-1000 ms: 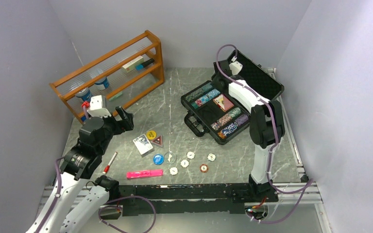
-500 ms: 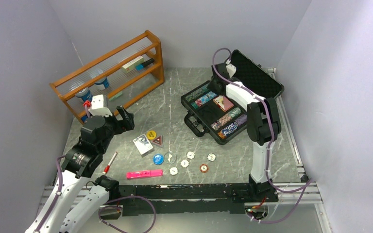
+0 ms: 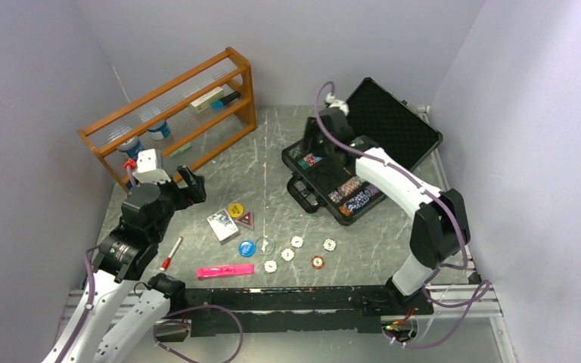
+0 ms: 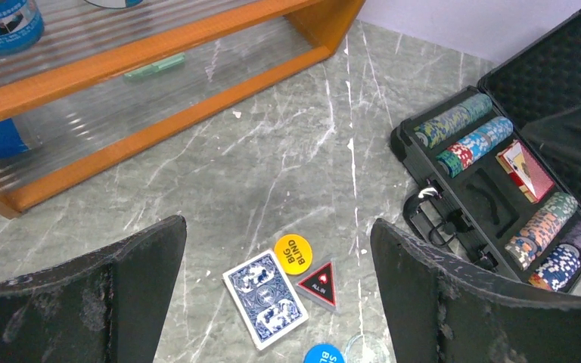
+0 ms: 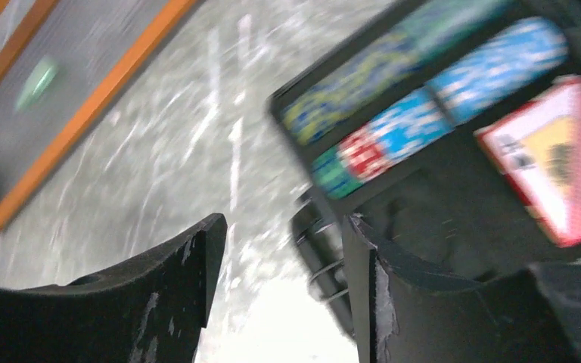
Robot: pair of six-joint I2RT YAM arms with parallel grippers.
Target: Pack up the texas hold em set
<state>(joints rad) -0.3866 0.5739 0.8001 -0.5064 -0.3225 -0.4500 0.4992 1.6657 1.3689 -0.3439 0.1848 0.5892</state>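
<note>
Grey marbled table (image 3: 265, 151) bears, nearest the bases, a pink marker (image 3: 225, 271) and white discs (image 3: 287, 255), then a blue button (image 3: 247, 247), card deck (image 3: 222, 224) and yellow button (image 3: 235, 209). Just beyond, the left gripper (image 3: 189, 185) hovers, fingers wide apart, empty. Farther right, the open black case (image 3: 393, 125) holds chip stacks (image 3: 355, 198). The right gripper (image 5: 284, 242) hangs over its left end, fingers parted, gripping nothing.

Top external: high above and behind the arm bases, looking down and forward; far enough back to take in the whole bench (image 3: 272, 144) and the walls.
Left wrist: low over the bench's left side, facing forward and right, middling near; left tool (image 4: 276, 234) frames the bottom edge.
Right wrist: very close over the case (image 5: 439, 219), at its left front corner; tilted and blurred, with the right tool (image 5: 284, 227) at the bottom.
Shared: case, chip rows (image 4: 454, 121) and wooden rack (image 3: 251, 98) appear in all three.
</note>
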